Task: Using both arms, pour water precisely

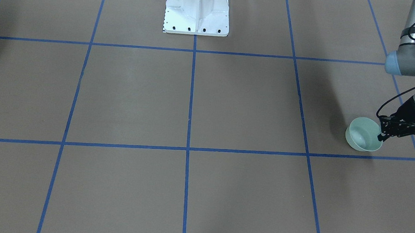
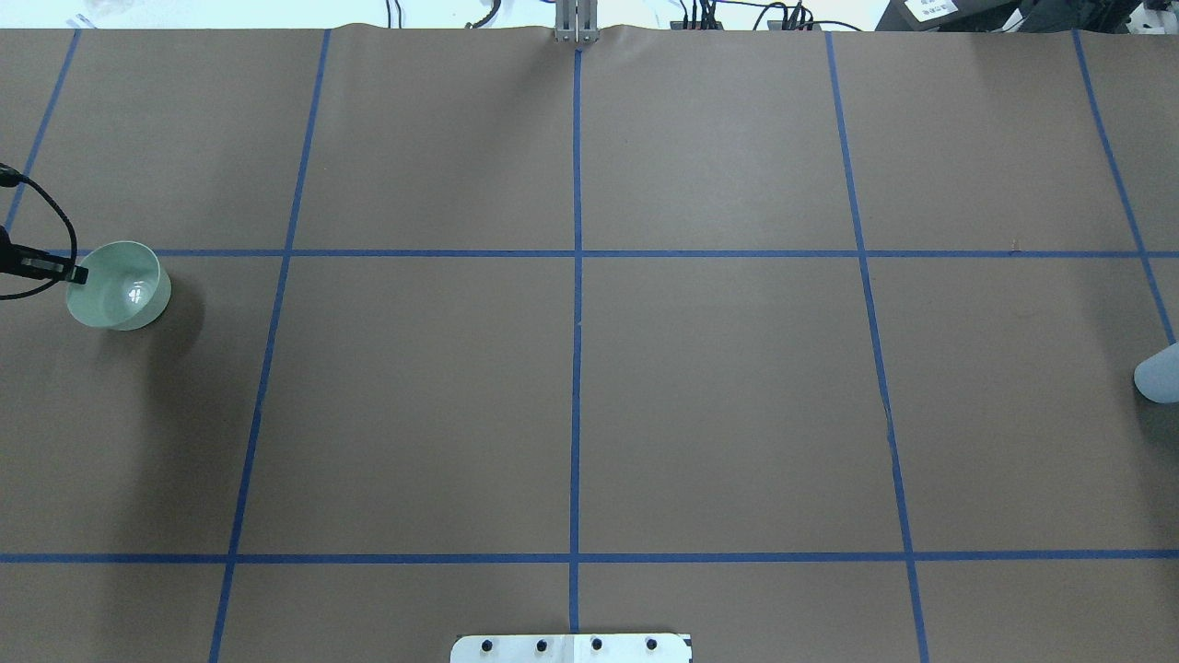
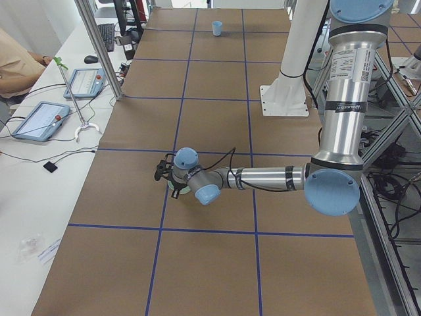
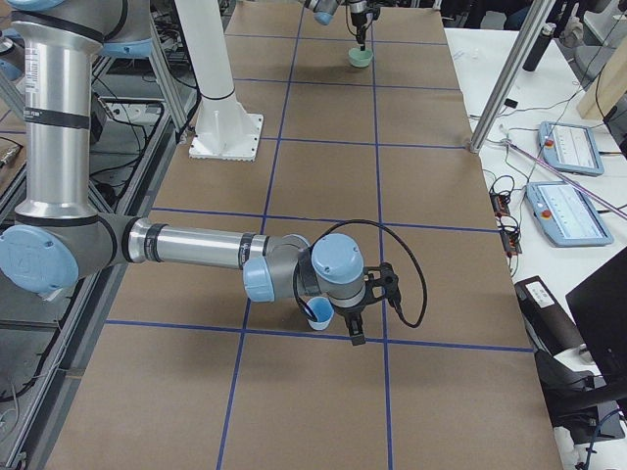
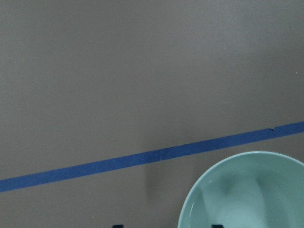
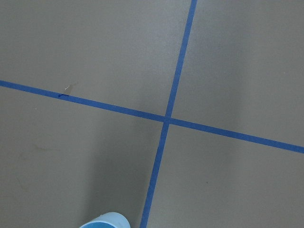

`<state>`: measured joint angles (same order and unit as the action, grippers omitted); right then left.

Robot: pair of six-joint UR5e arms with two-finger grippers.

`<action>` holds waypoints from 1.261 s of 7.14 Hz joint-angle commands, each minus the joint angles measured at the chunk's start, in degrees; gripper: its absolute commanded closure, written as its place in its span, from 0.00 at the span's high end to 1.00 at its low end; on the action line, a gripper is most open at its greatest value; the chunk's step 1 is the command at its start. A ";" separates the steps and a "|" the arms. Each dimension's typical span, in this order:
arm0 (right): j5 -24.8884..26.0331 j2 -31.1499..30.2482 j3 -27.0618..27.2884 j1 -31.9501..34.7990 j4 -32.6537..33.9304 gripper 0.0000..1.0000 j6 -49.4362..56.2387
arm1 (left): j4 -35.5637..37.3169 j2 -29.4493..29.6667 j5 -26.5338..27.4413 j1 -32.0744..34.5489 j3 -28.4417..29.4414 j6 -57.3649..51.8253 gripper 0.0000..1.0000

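Note:
A mint-green bowl (image 1: 361, 141) (image 2: 138, 267) stands on the brown table at my left end. Light (image 2: 135, 294) shows in it as white glints. My left gripper (image 1: 380, 137) is closing and straddles the bowl's near rim. In the left wrist view one fingertip (image 5: 217, 226) is inside the bowl (image 5: 247, 194) and the other is outside. My right gripper (image 4: 355, 331) points down right beside a small blue cup (image 4: 316, 314) (image 6: 105, 221). It is open.
The white bolted pedestal (image 1: 197, 15) (image 2: 571, 647) stands at the table's middle near edge. Blue tape lines grid the table. An operators' desk with control tablets (image 3: 39, 120) (image 4: 568, 211) and metal posts (image 3: 99, 52) runs along the far side.

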<state>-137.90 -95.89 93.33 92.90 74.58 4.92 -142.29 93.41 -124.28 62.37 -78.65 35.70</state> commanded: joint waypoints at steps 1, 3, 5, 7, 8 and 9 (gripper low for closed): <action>0.00 -0.17 0.01 0.00 -0.05 1.00 0.00 | 1.74 0.72 -4.63 0.04 -3.50 0.77 0.00; 0.00 -0.44 0.01 0.00 -0.05 1.00 0.00 | 11.64 4.04 -5.18 0.04 -12.01 6.89 0.00; 0.00 -0.44 0.09 0.00 -0.05 1.00 0.00 | 13.01 9.21 -4.49 -6.43 -14.68 16.80 0.00; 0.09 -0.44 0.01 0.00 -0.05 1.00 0.00 | 15.44 15.72 1.72 -13.89 -14.69 25.87 0.00; 0.09 -0.44 0.01 0.00 -0.05 1.00 0.00 | 21.04 20.88 5.50 -17.07 -14.69 28.52 0.00; 0.17 -0.44 0.01 0.00 0.04 1.00 0.00 | 24.57 25.02 8.06 -21.19 -14.34 31.16 0.00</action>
<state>-137.80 -96.33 93.34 92.90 74.55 4.92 -122.66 112.89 -120.07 46.14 -93.22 63.15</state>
